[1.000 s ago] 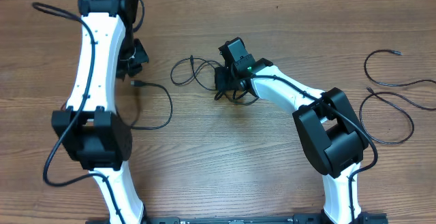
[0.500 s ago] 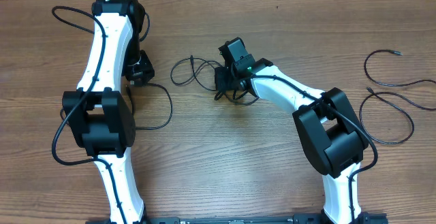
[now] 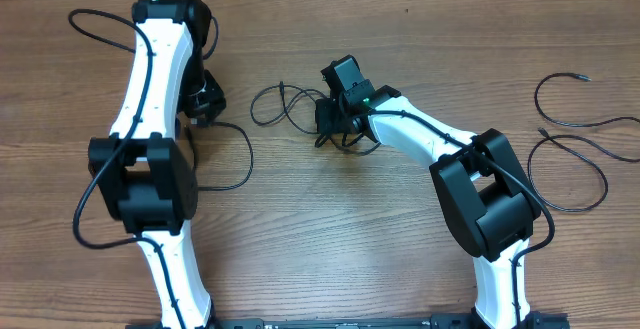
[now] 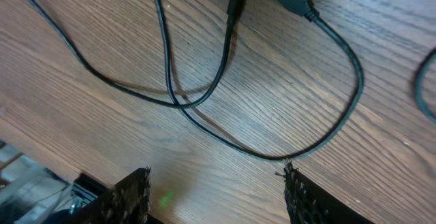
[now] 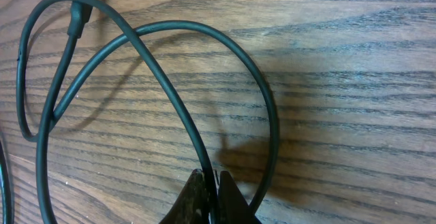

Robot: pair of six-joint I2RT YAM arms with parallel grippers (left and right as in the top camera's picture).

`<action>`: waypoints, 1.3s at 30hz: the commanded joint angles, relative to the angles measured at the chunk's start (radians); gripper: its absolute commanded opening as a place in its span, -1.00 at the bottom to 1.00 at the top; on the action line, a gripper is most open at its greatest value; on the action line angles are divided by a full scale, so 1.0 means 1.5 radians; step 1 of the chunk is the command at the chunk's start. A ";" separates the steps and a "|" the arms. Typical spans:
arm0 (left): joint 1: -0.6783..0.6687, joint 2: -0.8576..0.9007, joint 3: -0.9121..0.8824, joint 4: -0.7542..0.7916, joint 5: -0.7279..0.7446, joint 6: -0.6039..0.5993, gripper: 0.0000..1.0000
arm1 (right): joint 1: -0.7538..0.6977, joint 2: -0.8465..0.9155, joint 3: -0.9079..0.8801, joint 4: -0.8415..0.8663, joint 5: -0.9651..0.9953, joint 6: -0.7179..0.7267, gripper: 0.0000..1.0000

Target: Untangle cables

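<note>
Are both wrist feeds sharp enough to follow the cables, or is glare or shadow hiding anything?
Left wrist: cable and table grain sharp, no glare, a small green light spot by the left gripper. Right wrist: cable loop crisp, a dark shadow beside the right gripper hides nothing. Overhead: even light, soft shadows.

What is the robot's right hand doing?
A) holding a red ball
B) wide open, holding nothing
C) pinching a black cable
C: in the right wrist view, the right gripper has its tips shut tight on the black cable.
</note>
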 commanded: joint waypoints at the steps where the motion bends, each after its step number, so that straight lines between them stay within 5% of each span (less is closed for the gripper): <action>1: 0.008 -0.068 -0.005 -0.003 -0.018 -0.049 0.27 | 0.002 -0.007 0.016 0.002 -0.002 0.003 -0.89; 6: 0.033 -0.139 -0.077 0.057 -0.043 -0.108 0.33 | 0.002 -0.007 0.016 0.001 -0.002 0.003 -0.82; 15: 0.112 -0.288 -0.391 0.237 0.009 -0.129 0.54 | 0.002 -0.007 0.016 0.005 -0.006 0.003 -0.80; 21: 0.157 -0.299 -0.534 0.367 0.113 -0.131 0.52 | 0.002 -0.007 0.016 0.007 -0.007 0.003 -0.79; 29: 0.169 -0.299 -0.634 0.500 0.090 -0.240 0.63 | 0.002 -0.007 0.016 0.007 -0.007 0.003 -0.77; 33: 0.169 -0.299 -0.679 0.556 0.090 -0.287 0.39 | 0.002 -0.007 0.016 0.006 -0.007 0.003 -0.74; 39: 0.171 -0.299 -0.747 0.613 0.089 -0.340 0.40 | 0.002 -0.007 0.016 0.006 -0.007 0.003 -0.72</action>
